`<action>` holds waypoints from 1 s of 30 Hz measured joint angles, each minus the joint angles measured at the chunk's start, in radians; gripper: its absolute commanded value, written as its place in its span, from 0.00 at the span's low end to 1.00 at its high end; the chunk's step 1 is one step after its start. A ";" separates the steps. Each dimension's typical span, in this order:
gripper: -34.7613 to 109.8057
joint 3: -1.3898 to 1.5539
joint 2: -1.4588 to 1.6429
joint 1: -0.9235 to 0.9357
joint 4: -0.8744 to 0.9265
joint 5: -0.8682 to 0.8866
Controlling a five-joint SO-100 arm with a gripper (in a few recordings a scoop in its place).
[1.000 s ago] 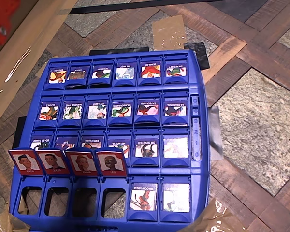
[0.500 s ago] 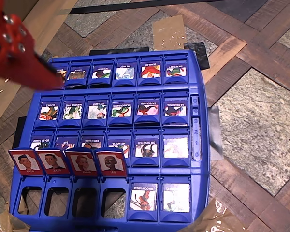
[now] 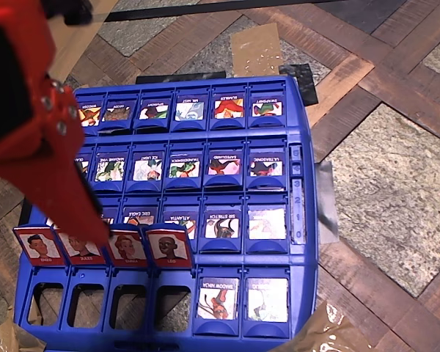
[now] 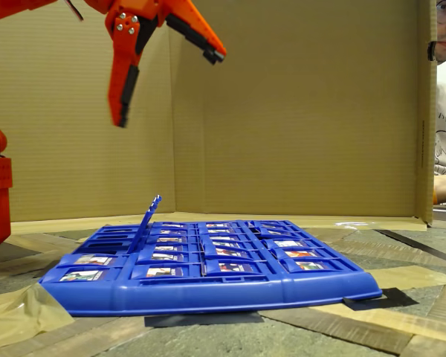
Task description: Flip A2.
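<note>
— What's changed?
— Your gripper [image 4: 167, 85] has swung in from the far corner, fingers spread wide, high over the board [image 3: 297, 253].
— And A2 [image 3: 128, 248]?
— Still lying flat — untouched, so you likely descend next.

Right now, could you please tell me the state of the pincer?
Pincer: open, holding nothing, high above the blue game board.

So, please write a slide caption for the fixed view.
Open orange claw hangs high above the blue game board, one row of tiles standing.
</note>
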 measured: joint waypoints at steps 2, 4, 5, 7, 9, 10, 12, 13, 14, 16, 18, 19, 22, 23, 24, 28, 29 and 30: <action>0.64 -0.021 -0.021 0.000 0.003 0.000; 0.55 -0.025 -0.044 0.009 -0.014 0.000; 0.53 -0.026 -0.057 0.015 -0.032 0.000; 0.50 -0.028 -0.089 0.015 -0.067 0.000; 0.48 -0.028 -0.121 0.011 -0.118 0.000; 0.46 -0.028 -0.140 0.011 -0.147 0.000; 0.43 -0.023 -0.175 0.012 -0.216 0.000; 0.42 -0.012 -0.189 0.011 -0.247 0.000; 0.41 0.002 -0.204 0.008 -0.282 0.000; 0.39 0.043 -0.224 -0.009 -0.342 0.000; 0.35 0.091 -0.238 -0.029 -0.382 0.000; 0.34 0.110 -0.241 -0.035 -0.391 0.000; 0.26 0.173 -0.247 -0.043 -0.399 0.000; 0.24 0.187 -0.247 -0.046 -0.393 0.000; 0.24 0.202 -0.247 -0.052 -0.383 0.000; 0.24 0.256 -0.252 -0.057 -0.367 0.000; 0.24 0.267 -0.256 -0.055 -0.367 0.000; 0.24 0.276 -0.261 -0.055 -0.365 0.000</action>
